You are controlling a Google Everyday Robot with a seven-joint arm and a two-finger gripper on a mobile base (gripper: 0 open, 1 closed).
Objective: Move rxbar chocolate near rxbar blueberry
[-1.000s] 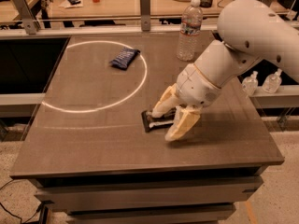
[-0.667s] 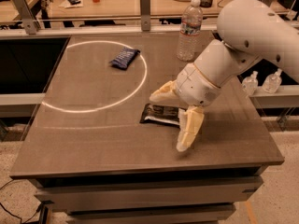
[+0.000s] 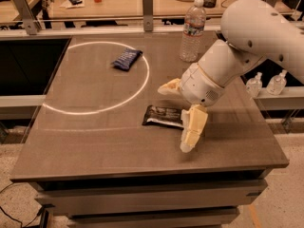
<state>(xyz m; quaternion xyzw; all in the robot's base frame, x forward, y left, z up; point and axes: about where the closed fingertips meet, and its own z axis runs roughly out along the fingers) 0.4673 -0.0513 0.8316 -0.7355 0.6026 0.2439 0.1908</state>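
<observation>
Gripper [image 3: 175,118] spread open, straddling the right end of the chocolate bar [image 3: 160,116]; blueberry bar [image 3: 126,58] at 11 o'clock; wrapper likely light, flat, slippery; pinch across its width.

Warm amber indoor light, moderately bright, falls on table [image 3: 95,146]. Pale ring [image 3: 145,75] gleams on left half of top. Gripper [image 3: 174,118], fingers spread, hangs over right end of rxbar chocolate [image 3: 160,116]; soft shadow on top beside arm. Water bottle [image 3: 192,27] catches highlights. Recess left of table near black.
</observation>
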